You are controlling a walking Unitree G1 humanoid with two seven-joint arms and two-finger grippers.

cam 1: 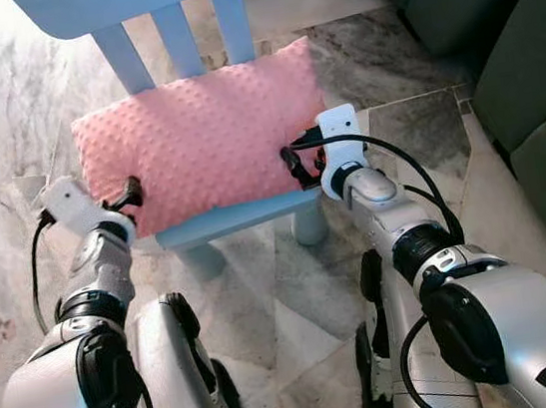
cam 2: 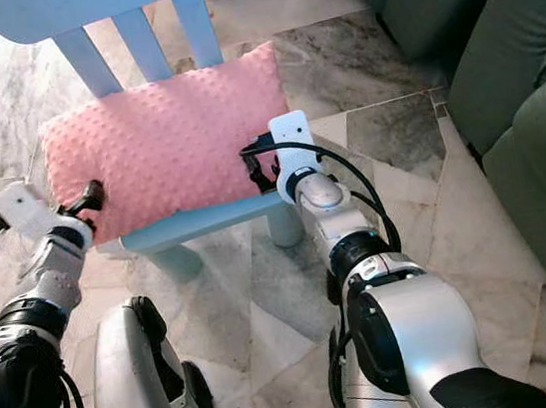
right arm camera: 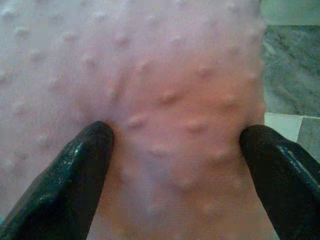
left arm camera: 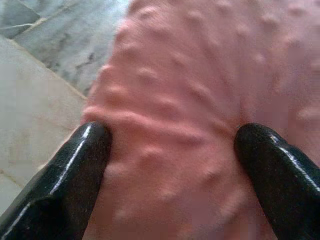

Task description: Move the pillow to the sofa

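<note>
On chair [cam 1: 225,220], pillow [cam 1: 203,133] edges touch both grippers' fingers [left arm camera: 75,165]

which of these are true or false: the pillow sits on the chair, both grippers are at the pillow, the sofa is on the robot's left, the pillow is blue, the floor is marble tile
1. The pink dotted fabric pillow lies on the light blue wooden chair. True.
2. The left gripper and right gripper each have open fingers against the pillow. True.
3. The dark green sofa is on the robot's left. False: it is on its right.
4. The pillow is blue. False: it is pink; the chair is blue.
5. The floor is grey-veined marble tile. True.
</note>
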